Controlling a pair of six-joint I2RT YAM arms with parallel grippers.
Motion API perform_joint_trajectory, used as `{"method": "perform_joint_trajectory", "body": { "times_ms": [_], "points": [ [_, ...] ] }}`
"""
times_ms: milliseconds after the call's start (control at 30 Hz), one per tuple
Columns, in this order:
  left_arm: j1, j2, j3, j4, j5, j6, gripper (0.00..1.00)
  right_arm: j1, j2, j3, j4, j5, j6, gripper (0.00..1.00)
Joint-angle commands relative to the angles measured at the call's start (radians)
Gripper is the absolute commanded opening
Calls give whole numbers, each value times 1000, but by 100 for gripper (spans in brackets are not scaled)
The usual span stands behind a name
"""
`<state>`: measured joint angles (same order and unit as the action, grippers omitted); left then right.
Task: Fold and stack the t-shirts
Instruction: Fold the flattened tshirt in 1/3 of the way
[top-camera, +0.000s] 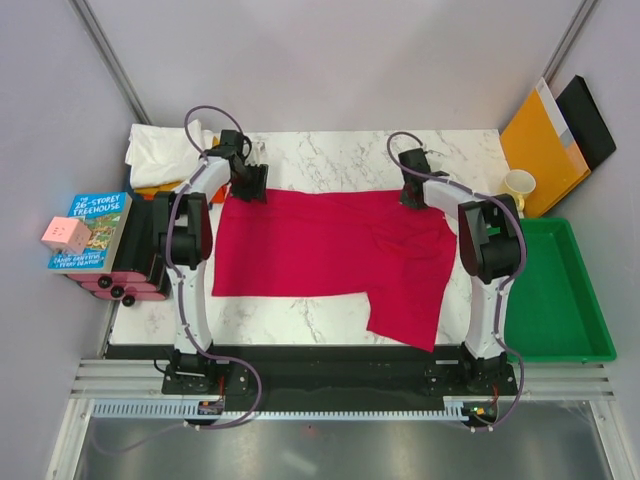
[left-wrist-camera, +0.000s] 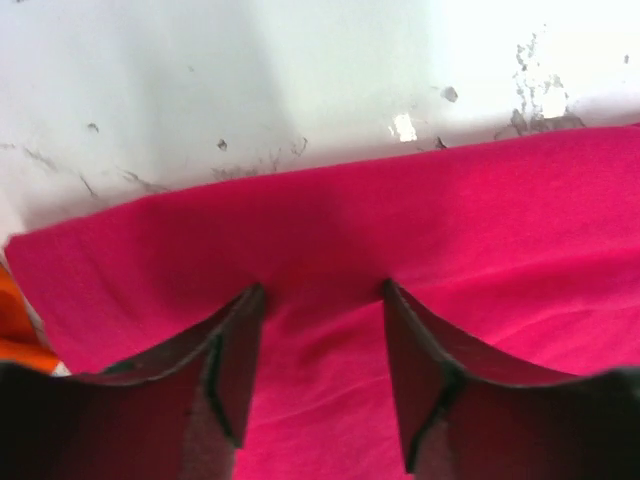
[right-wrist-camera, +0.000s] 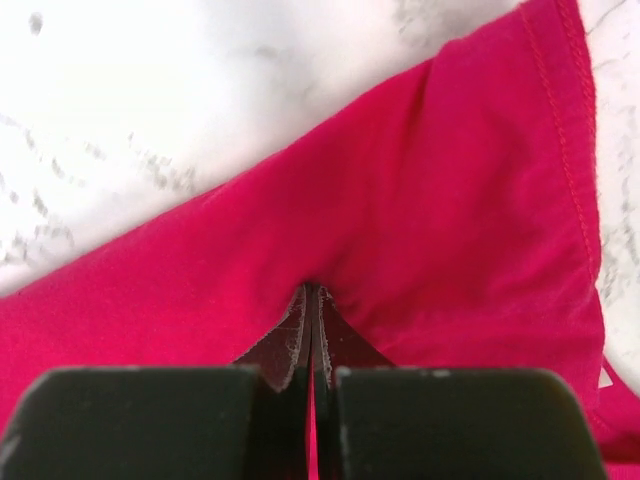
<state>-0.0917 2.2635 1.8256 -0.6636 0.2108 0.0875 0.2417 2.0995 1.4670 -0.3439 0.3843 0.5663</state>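
Fingers (right-wrist-camera: 288, 345) of the right gripper (right-wrist-camera: 312, 292) are pressed together on a pinch of the red shirt (top-camera: 320, 245) near its far right edge, beside a stitched hem, so that this corner can be lifted. On the left gripper (left-wrist-camera: 322, 290) the fingers (left-wrist-camera: 232, 370) are held apart and pushed down onto the cloth just inside the far left edge. A band of fabric lies between them, unclamped, and the placement is judged to ready a matching grip. The shirt is spread flat across the middle of the marble table (top-camera: 330, 160), with one part reaching further toward the near right edge. With both far corners taken, a fold toward the near side would be possible. A white shirt (top-camera: 165, 150) is heaped at the far left corner, apart from the work, and is judged to be waiting its turn.
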Motion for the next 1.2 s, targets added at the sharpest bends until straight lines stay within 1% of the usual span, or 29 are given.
{"method": "perform_joint_trajectory", "body": {
  "times_ms": [0, 133, 233, 267, 300, 333, 367, 400, 467, 533, 567, 600, 633, 667, 700, 733, 767, 800, 833, 867, 900, 933, 967, 1000, 1033, 1067, 1100, 1133, 1167],
  "points": [
    [-3, 79, 102, -89, -2, 34, 51, -73, 97, 53, -112, -7, 1, 0],
    [-5, 154, 228, -158, 9, 31, 50, -96, 161, 166, -153, -18, -16, 0],
    [-8, 228, 413, -220, 6, 37, 50, -102, 230, 291, -194, -30, -29, 0],
    [-9, 244, 452, -232, 2, 41, 50, -102, 269, 326, -205, -32, -29, 0],
    [-11, 266, 490, -255, -4, 47, 52, -104, 289, 396, -225, -47, -28, 0],
    [-13, 301, 561, -263, -10, 54, 53, -104, 309, 432, -236, -54, -29, 0],
    [-13, 320, 593, -269, -11, 58, 55, -102, 345, 466, -247, -62, -28, 0],
    [-14, 330, 615, -274, -14, 61, 56, -102, 362, 527, -262, -68, -25, 0],
    [-14, 366, 659, -272, -39, 70, 58, -102, 408, 581, -277, -77, -25, 0],
    [-14, 373, 670, -269, -44, 78, 61, -102, 432, 634, -285, -93, -31, 1],
    [-14, 370, 670, -269, -45, 81, 67, -102, 432, 644, -285, -90, -32, 1],
    [-13, 358, 667, -263, -59, 75, 70, -102, 413, 618, -277, -90, -32, 1],
    [-6, 338, 643, -251, -51, 43, 75, -101, 381, 572, -200, -91, -39, 1],
    [4, 271, 614, -205, -28, 25, 83, -96, 267, 500, -122, -99, -48, 9],
    [18, 231, 577, -162, -16, 3, 87, -90, 205, 354, -45, -99, -52, 16],
    [23, 190, 496, -127, -8, -20, 92, -84, 153, 307, 51, -93, -60, 24],
    [26, 144, 462, -93, -1, -23, 98, -78, 83, 284, 63, -88, -62, 34],
    [29, 72, 434, -44, 4, -26, 99, -73, 52, 270, 62, -88, -63, 38],
    [30, 35, 395, -30, 15, -35, 100, -70, 22, 257, 60, -87, -63, 44],
    [32, 7, 382, -28, 24, -37, 100, -61, -42, 245, 62, -85, -63, 52],
    [32, -48, 370, -28, 27, -37, 100, -56, -76, 212, 60, -75, -62, 55],
    [32, -82, 326, -27, 24, -40, 100, -45, -113, 193, 60, -71, -66, 59],
    [32, -113, 296, -27, 19, -40, 100, -24, -186, 147, 54, -61, -72, 66],
    [32, -192, 261, -27, 16, -38, 100, -12, -225, 118, 42, -38, -72, 70],
    [32, -229, 165, -28, 18, -26, 100, 11, -302, 86, 36, -30, -74, 76],
    [32, -281, 106, -24, 21, -20, 100, 24, -343, 17, 29, -16, -85, 77],
    [32, -324, -29, -13, 24, -14, 100, 34, -381, -20, 14, 13, -86, 77],
    [32, -416, -101, -10, 32, -11, 100, 45, -459, -57, -3, 27, -86, 78],
    [32, -458, -174, -4, 36, -5, 100, 60, -499, -139, -13, 25, -83, 77]
  ]
}}
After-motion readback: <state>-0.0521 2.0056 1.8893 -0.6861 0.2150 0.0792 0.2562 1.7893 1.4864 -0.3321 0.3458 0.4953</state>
